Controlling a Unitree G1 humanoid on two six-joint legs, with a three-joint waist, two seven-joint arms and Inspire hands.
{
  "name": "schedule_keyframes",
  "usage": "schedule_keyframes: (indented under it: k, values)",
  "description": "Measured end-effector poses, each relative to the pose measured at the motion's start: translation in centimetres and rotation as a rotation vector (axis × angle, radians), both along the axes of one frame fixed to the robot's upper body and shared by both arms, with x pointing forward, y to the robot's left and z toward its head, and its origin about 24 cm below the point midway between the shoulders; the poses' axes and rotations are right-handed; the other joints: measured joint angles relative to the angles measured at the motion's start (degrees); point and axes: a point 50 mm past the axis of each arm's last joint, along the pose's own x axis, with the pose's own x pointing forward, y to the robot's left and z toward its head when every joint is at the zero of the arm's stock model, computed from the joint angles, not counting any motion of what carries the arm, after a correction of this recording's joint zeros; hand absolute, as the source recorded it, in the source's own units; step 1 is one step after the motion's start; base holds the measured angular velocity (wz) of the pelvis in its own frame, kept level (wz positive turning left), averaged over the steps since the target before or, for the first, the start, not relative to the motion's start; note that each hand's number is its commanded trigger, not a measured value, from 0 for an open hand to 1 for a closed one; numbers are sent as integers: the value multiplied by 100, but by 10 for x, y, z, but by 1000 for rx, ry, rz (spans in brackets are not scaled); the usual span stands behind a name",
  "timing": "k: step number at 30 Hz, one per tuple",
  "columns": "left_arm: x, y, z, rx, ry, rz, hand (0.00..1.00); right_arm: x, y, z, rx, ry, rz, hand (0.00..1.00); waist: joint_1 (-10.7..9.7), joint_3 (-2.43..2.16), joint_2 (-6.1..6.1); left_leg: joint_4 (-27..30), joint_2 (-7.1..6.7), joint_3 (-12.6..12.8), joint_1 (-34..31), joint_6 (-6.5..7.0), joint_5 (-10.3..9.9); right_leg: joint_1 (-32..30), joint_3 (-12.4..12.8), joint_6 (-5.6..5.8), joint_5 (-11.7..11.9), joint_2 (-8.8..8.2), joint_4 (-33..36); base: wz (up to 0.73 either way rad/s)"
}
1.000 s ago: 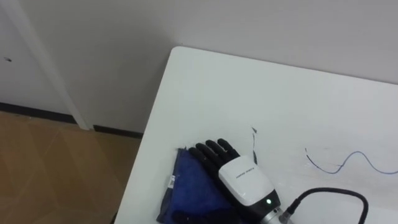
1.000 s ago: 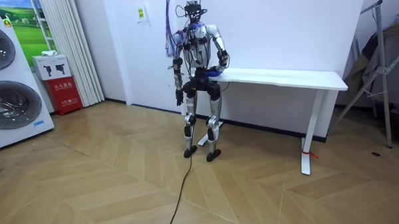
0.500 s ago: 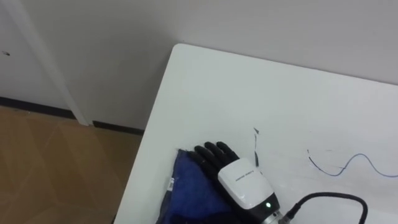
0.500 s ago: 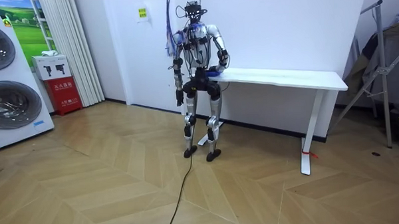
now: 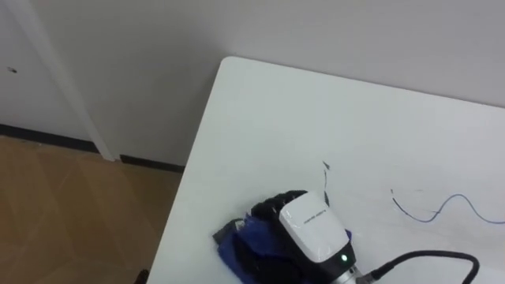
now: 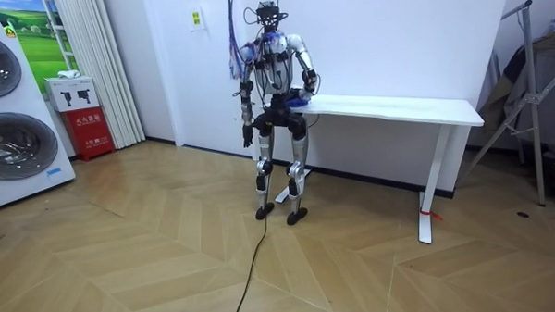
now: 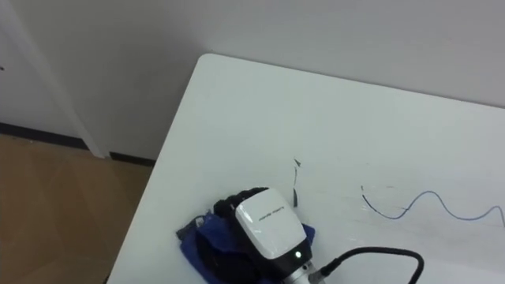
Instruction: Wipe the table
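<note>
Left eye view: right hand, fingers curled into the bunched cloth, lay near the table edge at 9 o'clock; a leftward stroke might push the cloth off. Room view: left hand hung idle, fingers unreadable. Right eye view: open tabletop stretched toward 12 and 3 o'clock, pen marks unwiped.

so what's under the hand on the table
A bunched blue cloth lies under the right hand, on the white table, sticking out at the hand's left and right. The fingers curl down into it. How the cloth lies beneath the palm is covered.
</note>
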Motion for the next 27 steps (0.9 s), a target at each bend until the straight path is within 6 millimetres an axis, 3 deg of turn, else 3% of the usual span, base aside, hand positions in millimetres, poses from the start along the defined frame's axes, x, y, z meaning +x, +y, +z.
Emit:
schedule_keyframes:
  k: [8,11,17,22,27]
  values:
    - [-2,-2,-1,-5,3,9,0,15,-4,4,-30,10,-1,100,-101,5,5,13,-6,-3,161,3,2,160,4,8,-5,-8,2,0]
    - [-3,-2,-1,-5,6,8,0,34,-10,8,-72,6,-37,100,-91,6,11,8,-7,-6,221,5,1,221,-10,12,-8,-9,6,0]
    - [-10,-4,-3,-8,52,33,0,95,-19,29,-87,-6,-168,100,-51,20,41,20,-7,-75,295,4,1,336,-81,12,-8,-17,9,7]
    - [-34,2,-5,8,146,105,0,137,-70,40,42,53,-515,100,34,15,42,54,-15,-241,305,5,2,408,-256,21,-13,-27,6,17]
    - [-54,6,-3,15,189,150,0,136,-123,25,26,154,-767,100,32,10,48,130,-66,-389,247,9,4,443,-447,98,-71,-90,8,20]
